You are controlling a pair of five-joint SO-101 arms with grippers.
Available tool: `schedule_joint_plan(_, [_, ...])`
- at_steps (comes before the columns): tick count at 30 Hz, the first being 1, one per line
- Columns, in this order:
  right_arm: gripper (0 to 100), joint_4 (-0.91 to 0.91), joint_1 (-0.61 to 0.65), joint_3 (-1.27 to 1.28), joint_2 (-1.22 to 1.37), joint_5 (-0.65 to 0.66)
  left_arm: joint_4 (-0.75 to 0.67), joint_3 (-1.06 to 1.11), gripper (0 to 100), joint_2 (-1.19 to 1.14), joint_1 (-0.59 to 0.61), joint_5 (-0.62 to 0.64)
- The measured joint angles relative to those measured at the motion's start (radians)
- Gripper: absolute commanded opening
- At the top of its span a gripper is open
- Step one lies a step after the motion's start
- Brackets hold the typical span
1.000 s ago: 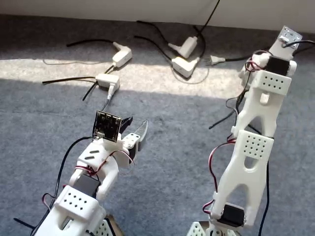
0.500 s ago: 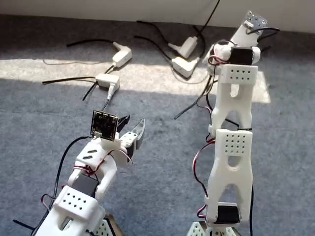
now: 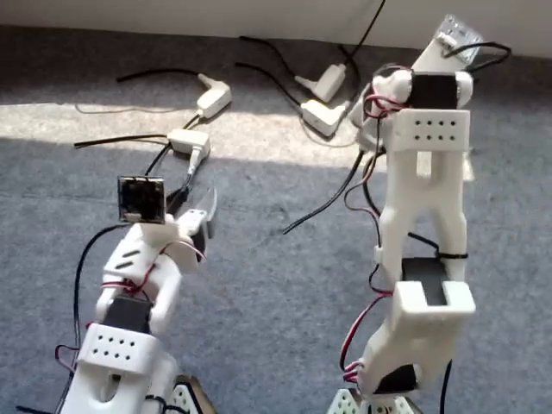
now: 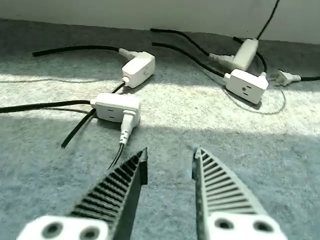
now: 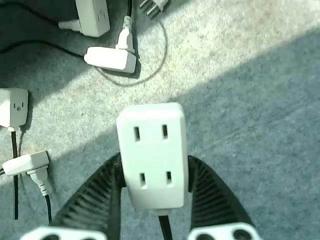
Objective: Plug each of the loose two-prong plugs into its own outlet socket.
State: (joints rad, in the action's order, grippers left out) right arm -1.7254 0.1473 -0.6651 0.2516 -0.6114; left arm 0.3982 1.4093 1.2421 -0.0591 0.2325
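My right gripper [image 5: 152,172] is shut on a white outlet block [image 5: 152,150] with two sockets, held up off the grey carpet. Below it lie a white socket with a plug in it [image 5: 111,58] and a loose two-prong plug [image 5: 152,6]. My left gripper [image 4: 170,155] is open and empty, low over the carpet. Just beyond its fingertips lies a white outlet [image 4: 116,106] with a white plug [image 4: 127,122] at its face. In the high view the left gripper [image 3: 200,207] sits just short of that outlet [image 3: 188,140]. The loose plug [image 4: 285,76] lies far off by the wall.
A white angled adapter [image 3: 213,99] and two more white socket pieces [image 3: 323,116] lie near the wall with black cords [image 3: 155,76] trailing across the carpet. The tall right arm [image 3: 427,129] stands over the right-hand group. Bare carpet lies between the arms.
The right arm swung left over the right-hand sockets and now covers the loose plug in the high view. The left arm turned left toward the near outlet.
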Motion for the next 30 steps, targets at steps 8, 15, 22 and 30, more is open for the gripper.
schedule_joint_plan(8, [2.6, 0.117, 0.08, 0.336, -0.241, -0.008, 0.609, -0.516, 17, 0.0, 0.253, -0.034])
schedule_joint_plan(15, [2.6, 0.275, 0.107, 0.578, -0.261, -0.002, 0.83, -0.677, 17, 0.002, 0.423, -0.25])
schedule_joint_plan(22, [2.6, 0.448, 0.226, 0.835, -0.261, -0.229, 0.882, -0.677, 17, 0.003, 0.592, -0.302])
schedule_joint_plan(30, [3.3, 0.812, 0.368, 1.149, -0.261, -0.325, 0.921, -0.677, 20, 0.005, 0.747, -0.311])
